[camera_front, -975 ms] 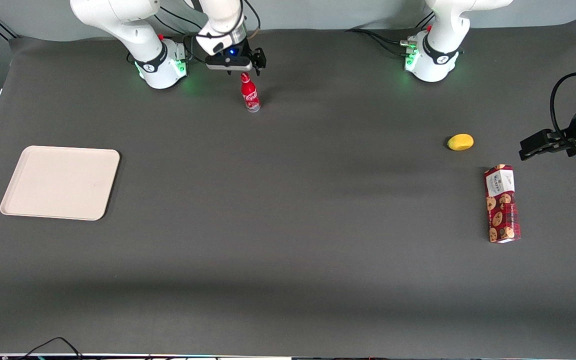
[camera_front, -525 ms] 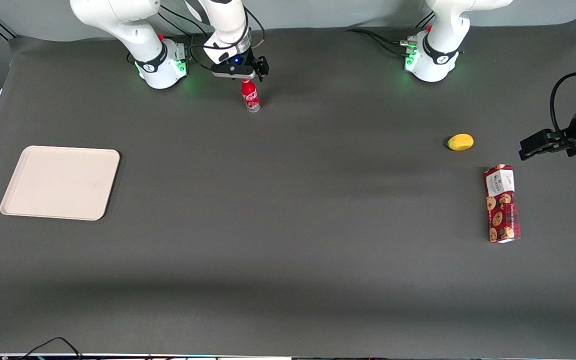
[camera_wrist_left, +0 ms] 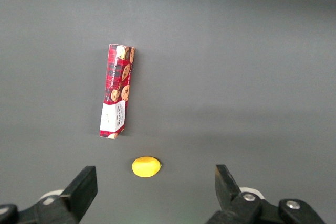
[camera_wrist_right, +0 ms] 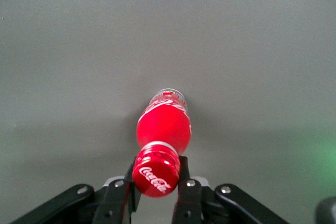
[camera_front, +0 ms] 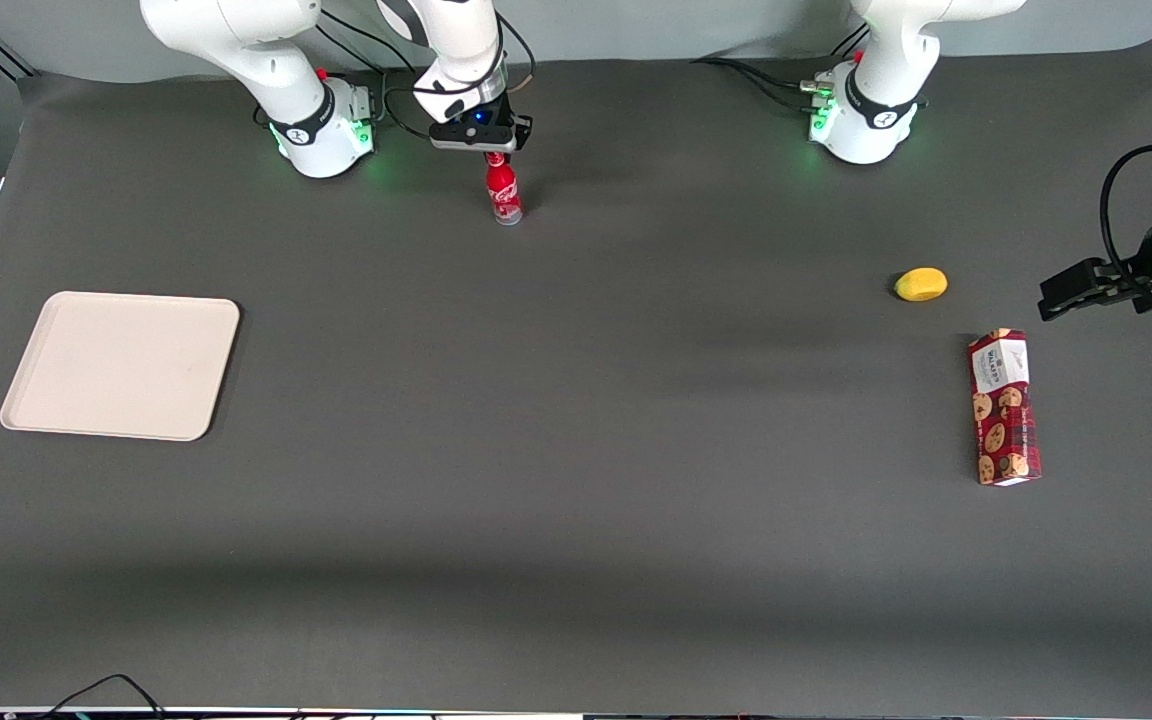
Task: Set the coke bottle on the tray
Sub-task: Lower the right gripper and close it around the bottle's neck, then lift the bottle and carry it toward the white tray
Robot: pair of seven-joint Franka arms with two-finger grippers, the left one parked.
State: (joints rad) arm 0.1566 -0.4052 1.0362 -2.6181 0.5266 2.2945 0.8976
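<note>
Close to the working arm's base, the small slim red plastic coke bottle (camera_front: pixel 504 195) stands upright on the dark grey matte table (camera_front: pixel 576 520), its red screw cap (camera_wrist_right: pixel 156 173) held between the black fingers (camera_wrist_right: pixel 116 199) of the gripper (camera_front: pixel 494 152). The wrist view shows the fingers pressed against the cap on both sides — closed on the bottle at its very top.

That high, narrow hold is the risk: a smooth, glossy cap offers little surface, so the bottle could swing or slip out on the long carry. The flat cream-white rectangular tray (camera_front: pixel 122 364) with rounded corners and a low rim lies well apart, nearer the front camera. With its small clear base, the bottle might topple on release.

A yellow lemon-shaped fruit (camera_front: pixel 921 284) and a red cookie-print cardboard box (camera_front: pixel 1004 407) lie toward the parked arm's end — no obstacle.
</note>
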